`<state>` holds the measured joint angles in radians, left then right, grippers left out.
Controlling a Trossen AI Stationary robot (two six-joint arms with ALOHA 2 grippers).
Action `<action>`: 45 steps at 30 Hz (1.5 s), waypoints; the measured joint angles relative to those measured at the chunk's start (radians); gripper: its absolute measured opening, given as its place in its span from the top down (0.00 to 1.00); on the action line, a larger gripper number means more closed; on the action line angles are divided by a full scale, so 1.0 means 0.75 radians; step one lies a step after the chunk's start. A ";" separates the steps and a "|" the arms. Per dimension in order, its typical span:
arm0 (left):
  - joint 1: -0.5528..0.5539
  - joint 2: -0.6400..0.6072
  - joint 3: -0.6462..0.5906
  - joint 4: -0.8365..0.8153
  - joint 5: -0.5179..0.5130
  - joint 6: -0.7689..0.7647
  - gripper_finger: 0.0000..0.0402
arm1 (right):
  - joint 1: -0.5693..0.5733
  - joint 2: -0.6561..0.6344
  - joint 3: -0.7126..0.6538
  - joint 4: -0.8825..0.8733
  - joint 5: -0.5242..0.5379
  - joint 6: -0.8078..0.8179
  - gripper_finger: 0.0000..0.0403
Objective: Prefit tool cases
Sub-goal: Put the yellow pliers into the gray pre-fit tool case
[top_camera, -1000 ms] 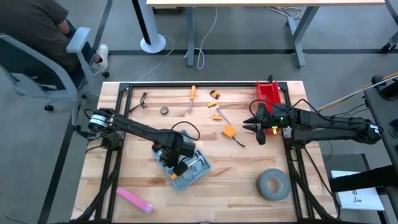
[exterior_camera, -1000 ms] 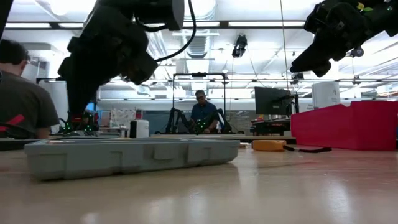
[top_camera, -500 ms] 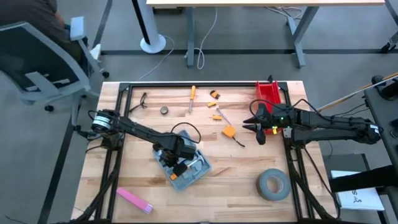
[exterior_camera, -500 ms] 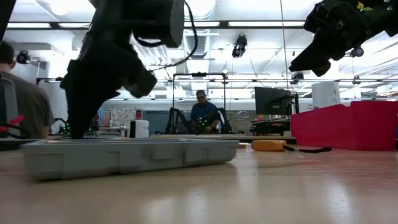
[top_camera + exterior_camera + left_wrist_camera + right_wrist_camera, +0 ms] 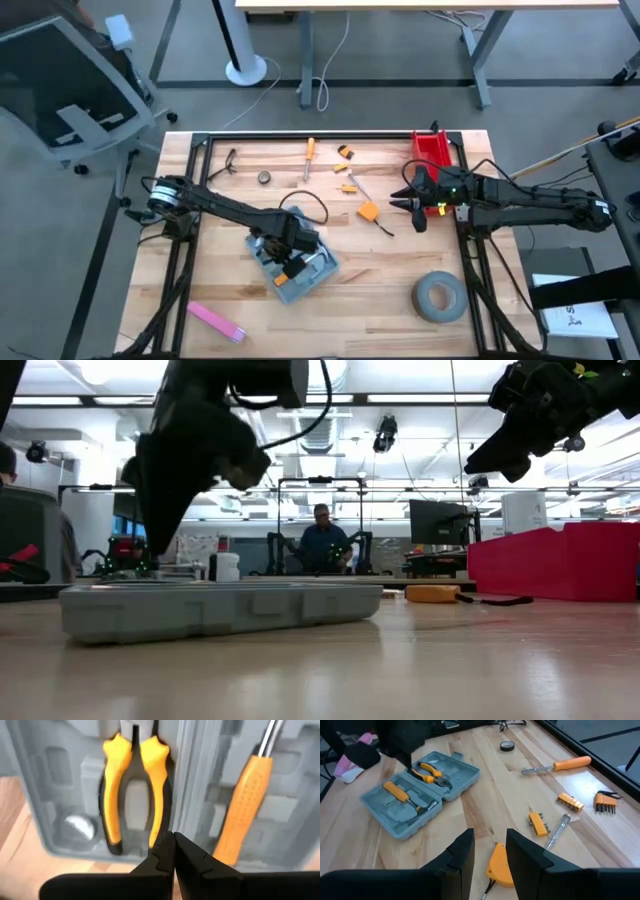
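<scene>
Left wrist view: moulded grey plastic tool case [image 5: 200, 795] holds yellow-handled pliers [image 5: 134, 790].

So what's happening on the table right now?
The left end effector, shut, hangs over the open tool case, which already holds yellow-handled pliers and an orange-handled hammer. The right end effector hovers, holding nothing, above the orange tape measure. More tools, including a screwdriver, lie loose on the table.

Blue-grey case [image 5: 420, 790], yellow/black pliers [image 5: 134, 795], orange screwdriver [image 5: 247, 805], red bin [image 5: 434, 152], pink block [image 5: 215, 321].
</scene>
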<state>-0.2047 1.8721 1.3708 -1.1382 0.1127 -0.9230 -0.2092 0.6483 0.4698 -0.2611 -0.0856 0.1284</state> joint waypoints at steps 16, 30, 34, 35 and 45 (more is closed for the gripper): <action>0.028 0.001 -0.149 0.134 -0.056 0.002 1.00 | 0.000 0.000 0.000 0.007 0.000 -0.013 0.80; 0.061 -0.019 0.008 -0.009 -0.133 0.033 1.00 | 0.000 0.001 -0.001 0.010 0.000 -0.008 0.78; 0.070 -0.021 0.058 -0.008 -0.201 0.052 1.00 | 0.000 0.001 -0.001 0.008 -0.001 -0.009 0.77; 0.074 -0.021 0.059 -0.006 -0.209 0.056 1.00 | 0.000 0.001 -0.001 0.006 0.000 -0.008 0.77; 0.125 -0.018 -0.013 0.004 -0.209 0.059 0.99 | 0.000 0.000 -0.001 0.007 -0.001 -0.010 0.79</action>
<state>-0.1107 1.8584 1.3608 -1.1350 -0.0437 -0.8789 -0.2092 0.6483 0.4690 -0.2558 -0.0860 0.1211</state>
